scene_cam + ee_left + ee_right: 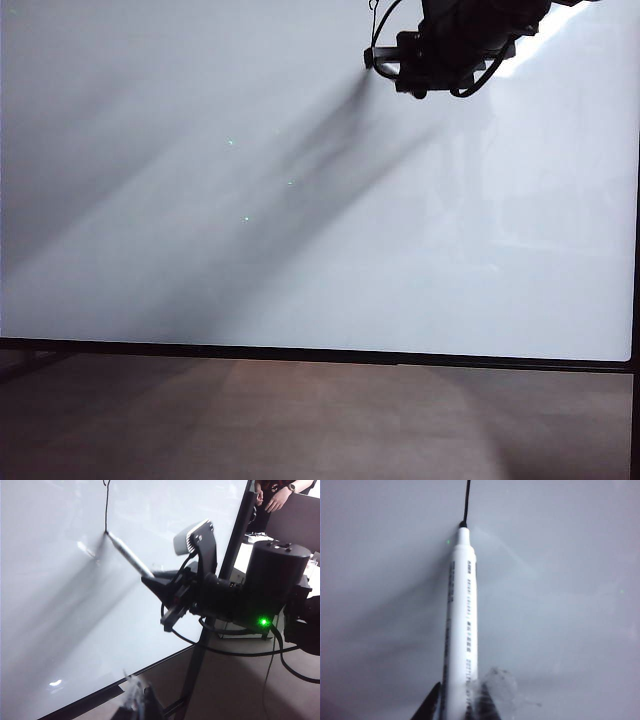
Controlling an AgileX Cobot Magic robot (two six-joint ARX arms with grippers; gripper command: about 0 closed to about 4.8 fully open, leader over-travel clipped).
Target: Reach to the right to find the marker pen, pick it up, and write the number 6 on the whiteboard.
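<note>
while right gripper [454,707] clamps marker pen [461,615], tip on whiteboard [560,580], left gripper shut and empty

A person's hand [276,499] with a wristwatch [291,487] shows behind the board; brown floor [300,420] lies below.

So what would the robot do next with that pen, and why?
Probably keep the tip pressed and drag on, turning the stroke into the loop. The right gripper holds the marker pen with its tip against the whiteboard, and only one thin black line is drawn, so no 6 is finished yet.
</note>
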